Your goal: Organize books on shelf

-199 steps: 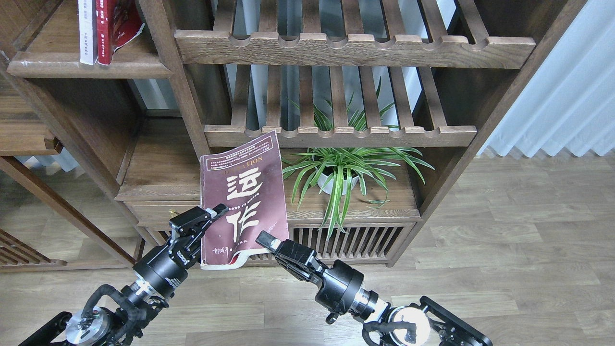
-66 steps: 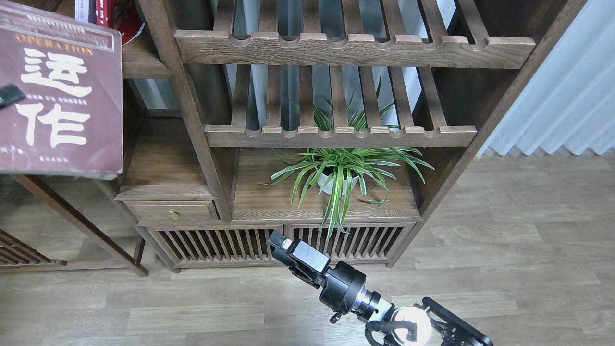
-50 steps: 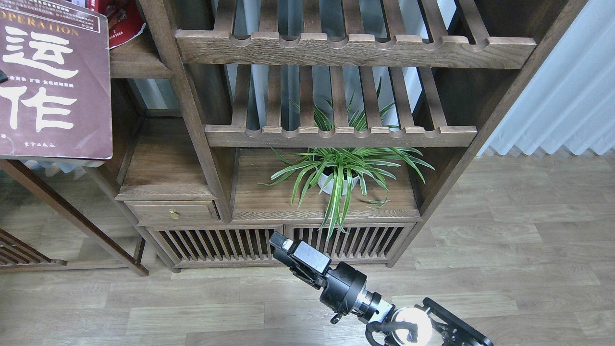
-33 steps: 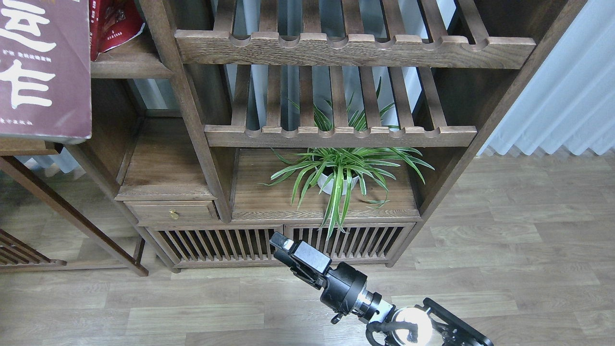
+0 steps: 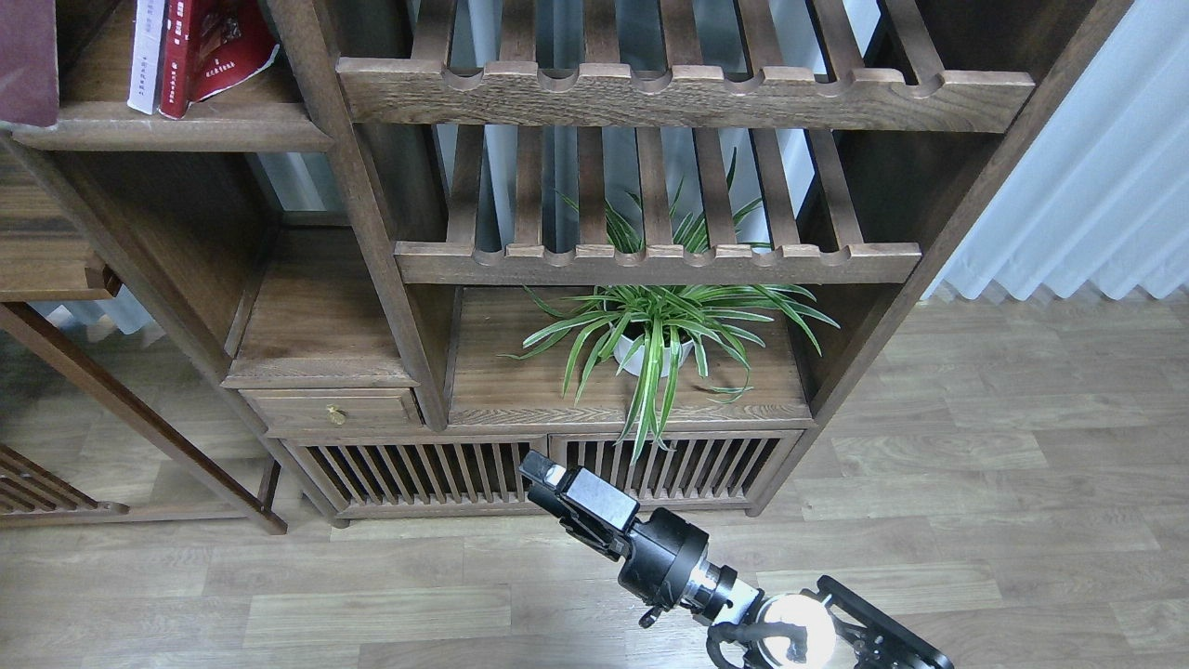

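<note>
A corner of the dark maroon book (image 5: 28, 60) shows at the top left edge, above the left end of the shelf (image 5: 214, 130); its characters and whatever holds it are out of view. The thick white book (image 5: 146, 56) and the smaller red book (image 5: 200, 51) stand on the shelf, the red one leaning right. My left gripper is out of view. My right gripper (image 5: 537, 469) hangs low in front of the cabinet, far from the books, holding nothing; its fingers cannot be told apart.
Two slatted racks with notched rails (image 5: 687, 93) fill the middle. A potted spider plant (image 5: 655, 339) sits under the lower rack. A drawer with a brass knob (image 5: 336, 413) and slatted cabinet doors (image 5: 418, 474) lie below. White curtain (image 5: 1087, 167) at right.
The maroon book has gone up and to the left until only a corner shows, uncovering the white and red books. The right gripper has stayed put.
</note>
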Controlling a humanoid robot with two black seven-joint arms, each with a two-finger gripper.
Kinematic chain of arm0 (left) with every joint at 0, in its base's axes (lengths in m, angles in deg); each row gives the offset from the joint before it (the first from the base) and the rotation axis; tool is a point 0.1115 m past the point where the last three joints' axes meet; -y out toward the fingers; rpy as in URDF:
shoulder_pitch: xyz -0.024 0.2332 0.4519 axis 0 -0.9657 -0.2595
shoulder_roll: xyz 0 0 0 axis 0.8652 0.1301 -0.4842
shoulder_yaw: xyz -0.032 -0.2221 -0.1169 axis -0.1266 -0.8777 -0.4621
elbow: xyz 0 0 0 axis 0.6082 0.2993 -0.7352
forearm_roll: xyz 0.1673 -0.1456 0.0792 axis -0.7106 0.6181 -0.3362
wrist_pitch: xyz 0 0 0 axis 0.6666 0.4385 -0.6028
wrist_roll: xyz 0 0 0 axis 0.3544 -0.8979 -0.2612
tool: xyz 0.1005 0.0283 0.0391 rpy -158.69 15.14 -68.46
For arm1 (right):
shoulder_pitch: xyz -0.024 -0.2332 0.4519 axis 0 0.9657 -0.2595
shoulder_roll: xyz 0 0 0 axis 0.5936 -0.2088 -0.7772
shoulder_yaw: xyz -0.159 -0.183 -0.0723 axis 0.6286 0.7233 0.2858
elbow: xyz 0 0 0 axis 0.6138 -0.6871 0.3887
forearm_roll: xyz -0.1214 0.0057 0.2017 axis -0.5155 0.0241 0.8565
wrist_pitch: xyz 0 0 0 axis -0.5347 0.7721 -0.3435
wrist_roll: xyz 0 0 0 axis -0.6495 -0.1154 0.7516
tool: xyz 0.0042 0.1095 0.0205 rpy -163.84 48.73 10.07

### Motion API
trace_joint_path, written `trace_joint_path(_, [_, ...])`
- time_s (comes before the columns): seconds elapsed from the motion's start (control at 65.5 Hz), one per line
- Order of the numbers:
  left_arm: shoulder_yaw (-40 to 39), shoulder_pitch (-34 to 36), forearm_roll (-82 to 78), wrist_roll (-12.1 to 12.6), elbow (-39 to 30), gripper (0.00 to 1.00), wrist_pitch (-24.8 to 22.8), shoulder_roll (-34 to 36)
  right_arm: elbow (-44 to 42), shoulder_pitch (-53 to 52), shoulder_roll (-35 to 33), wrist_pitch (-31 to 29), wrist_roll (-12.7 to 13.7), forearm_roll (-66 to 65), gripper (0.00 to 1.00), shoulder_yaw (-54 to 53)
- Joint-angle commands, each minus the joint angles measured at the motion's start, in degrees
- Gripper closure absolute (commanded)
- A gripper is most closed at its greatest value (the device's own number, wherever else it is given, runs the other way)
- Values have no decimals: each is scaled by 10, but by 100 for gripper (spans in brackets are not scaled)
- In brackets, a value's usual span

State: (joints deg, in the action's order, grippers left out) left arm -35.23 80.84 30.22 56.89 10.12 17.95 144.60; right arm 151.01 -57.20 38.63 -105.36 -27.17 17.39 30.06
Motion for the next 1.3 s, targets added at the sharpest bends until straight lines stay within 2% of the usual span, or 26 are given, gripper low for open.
trace_joint_path(0.0, [60,107,-52,1,49,90,0,-30,1,-1,0,0,0,0,0,0])
trace_joint_path(0.092, [90,157,-71,1,74,90,0,-56,2,-1,0,0,0,-1,0,-2])
trace_joint_path(0.168, [107,183,-86,12,95,90,0,-74,2,-1,0,0,0,-1,0,-2])
trace_joint_path(0.351, [130,255,-126,12,168,90,0,-155,2,-3,0,0,0,-7,0,-4])
trace_joint_path(0.488, [151,285,-148,12,195,90,0,-180,1,0,0,0,-1,-7,0,-5])
trace_joint_path(0.687, [181,345,-191,12,276,90,0,-239,0,0,0,0,-1,-8,0,-5])
trace_joint_path(0.931, [237,383,-194,12,345,87,0,-295,0,4,0,0,-1,-8,0,-16])
trace_joint_path(1.19, [246,396,-195,12,411,85,0,-348,0,9,0,0,0,-19,0,-19])
trace_joint_path(1.282, [247,394,-195,12,426,75,0,-359,0,9,0,0,0,-21,0,-23])
